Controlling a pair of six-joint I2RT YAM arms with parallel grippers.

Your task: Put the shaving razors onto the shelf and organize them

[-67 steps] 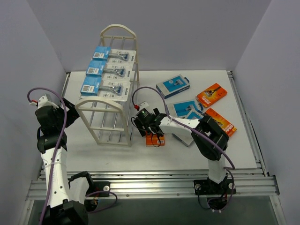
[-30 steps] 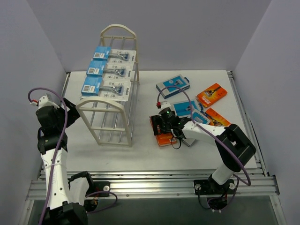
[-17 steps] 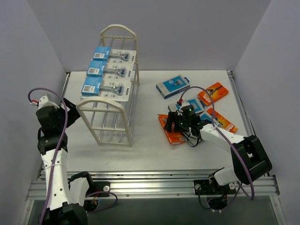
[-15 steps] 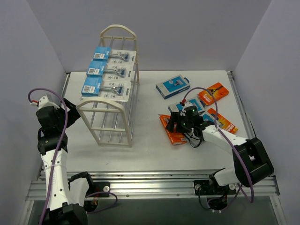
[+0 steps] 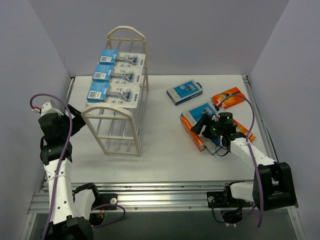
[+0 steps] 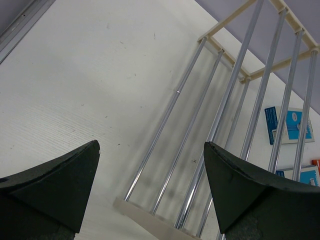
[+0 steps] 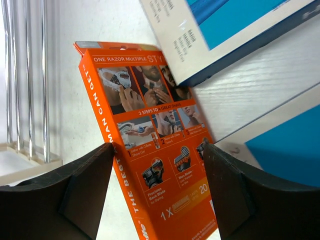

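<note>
Razors point(image 5: 116, 78) lie 3 in a row on the top tier of the shelf point(image 5: 107, 106); the other packs point(image 5: 229, 98) are on the table point(image 5: 160, 160) to its right. Your right pincer point(image 7: 159, 146) is closing across the width of 1 orange box point(image 5: 191, 133). That box sits tilted on edge beside a blue box point(image 5: 200, 112), well apart from the shelf.

I judge this to be the grasp. Raise the orange box clear of the blue box first, since their corners look close in the wrist view. Then turn it flat and take it to a lower tier from the open side. Lay it across the rods point(image 6: 176, 95), not along them, or it may slip through. Release only once it rests on at least 2 rods.

Your right arm stretches low over the table from its base, wrist above the packs, pincer aimed toward the shelf. Your left arm stands folded beside the shelf's near-left corner. Its left pincer point(image 6: 150, 145) is spread wide and empty, facing the lower rods.
</note>
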